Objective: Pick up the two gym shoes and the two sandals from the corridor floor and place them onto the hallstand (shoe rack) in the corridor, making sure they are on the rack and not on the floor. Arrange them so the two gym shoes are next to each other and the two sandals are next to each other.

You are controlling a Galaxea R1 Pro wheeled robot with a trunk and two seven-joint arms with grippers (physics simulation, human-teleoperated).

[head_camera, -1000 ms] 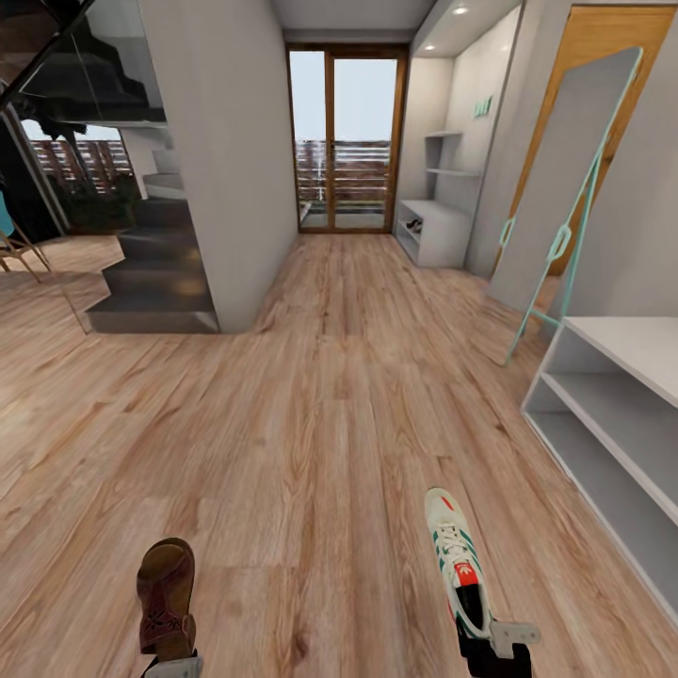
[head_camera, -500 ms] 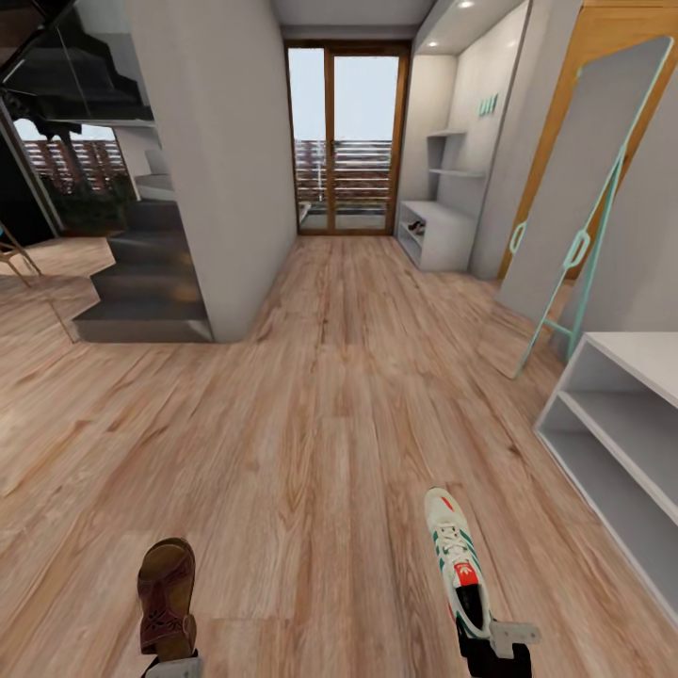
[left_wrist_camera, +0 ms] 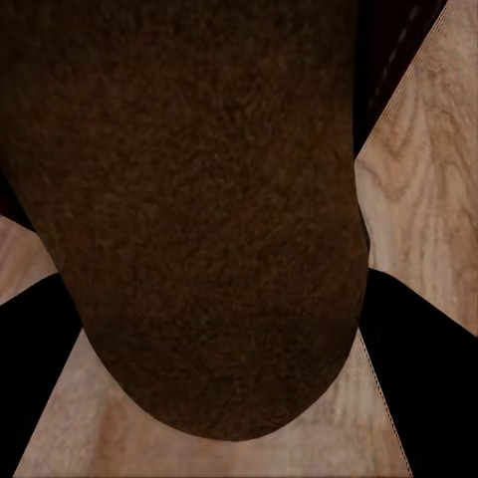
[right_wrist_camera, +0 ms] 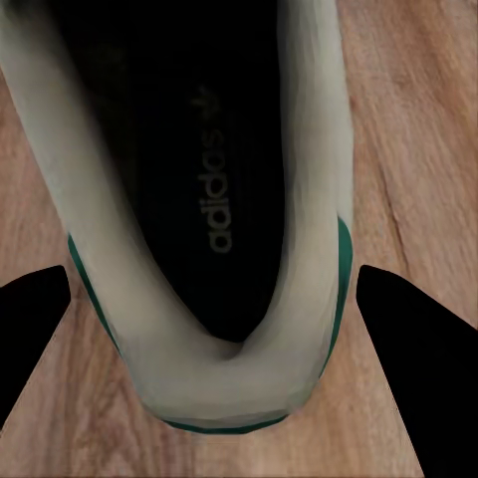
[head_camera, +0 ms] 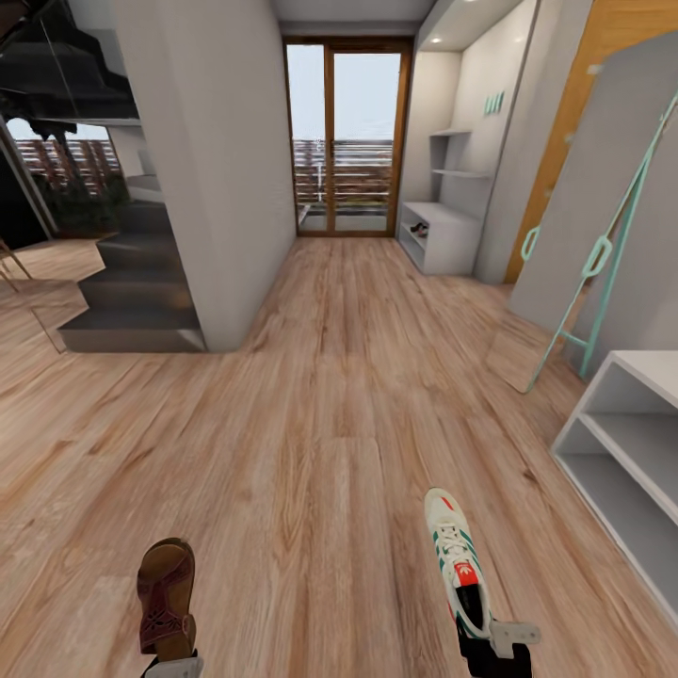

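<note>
**Desk:** Sneaker first. Where is it?

**Photographer:** Gym shoe [head_camera: 456,559], white with green stripes and a red tongue label, is carried above the corridor floor [head_camera: 311,443], toe pointing down the passage. Its heel sits at the right gripper [head_camera: 497,642] at the bottom edge of the head view. From the right wrist camera, the heel cup [right_wrist_camera: 214,393] and dark insole lie between the two dark fingers [right_wrist_camera: 413,344], which stand apart on either side of it; I cannot tell from the pictures whether they are clamped on it.

**Desk:** And the other arm?

**Photographer:** Brown sandal [head_camera: 167,593], held the same way, its heel end at the left gripper [head_camera: 174,667]. The left wrist camera looks onto its brown footbed [left_wrist_camera: 199,199], dark fingers [left_wrist_camera: 35,339] flanking it. Whether that claw is closed is also unclear.

**Desk:** The rack?

**Photographer:** A pale hallstand [head_camera: 443,235] stands far down the corridor on the right beside wood-framed glass doors [head_camera: 347,141], something dark in its shelf slot. Nearer, at right, there is a white open shelf unit [head_camera: 626,443] and a leaning teal-framed mirror [head_camera: 589,226]. Grey stairs [head_camera: 132,301] are at left.
</note>
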